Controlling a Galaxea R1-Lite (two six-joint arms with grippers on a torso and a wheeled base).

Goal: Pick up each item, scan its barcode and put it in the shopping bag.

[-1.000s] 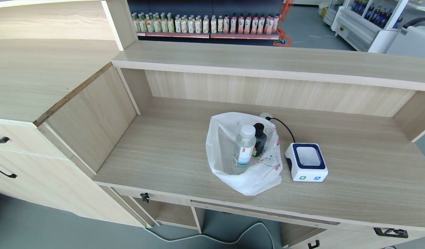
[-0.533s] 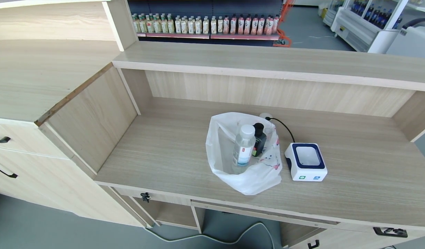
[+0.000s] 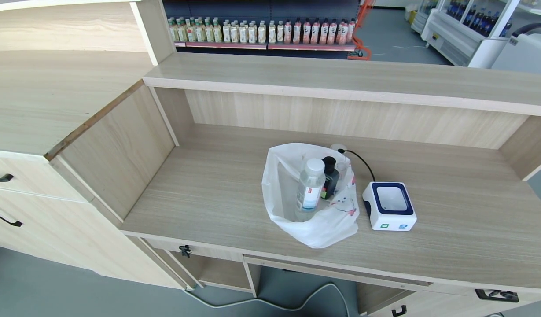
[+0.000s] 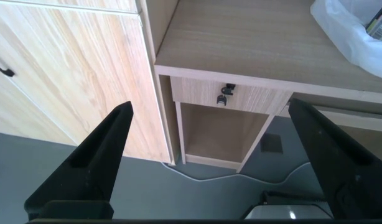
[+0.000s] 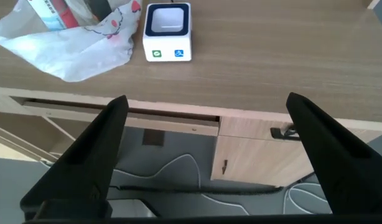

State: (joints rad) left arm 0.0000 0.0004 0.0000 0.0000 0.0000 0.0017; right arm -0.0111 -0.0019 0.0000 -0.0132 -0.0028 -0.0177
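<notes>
Left pincer (image 4: 211, 106) and right pincer (image 5: 208, 98), both released, jaws wide, held short of the bench (image 3: 208, 198) front edge. Shopping bag (image 3: 312, 229) lies ahead, between them, holding clear bottle (image 3: 310, 187) and dark bottle (image 3: 329, 176). Bag film probably limp and tear-prone. Bottles look rigid and smooth, best gripped mid-body.

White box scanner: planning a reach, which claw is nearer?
Right. The right claw hangs before the wooden counter's edge, facing the white box scanner; left claw hangs off its left corner.

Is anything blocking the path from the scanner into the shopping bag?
Nothing visible. The scanner stands just beside the shopping bag on the counter; the bag's mouth gapes upward, with a clear bottle and a dark bottle inside.
</notes>
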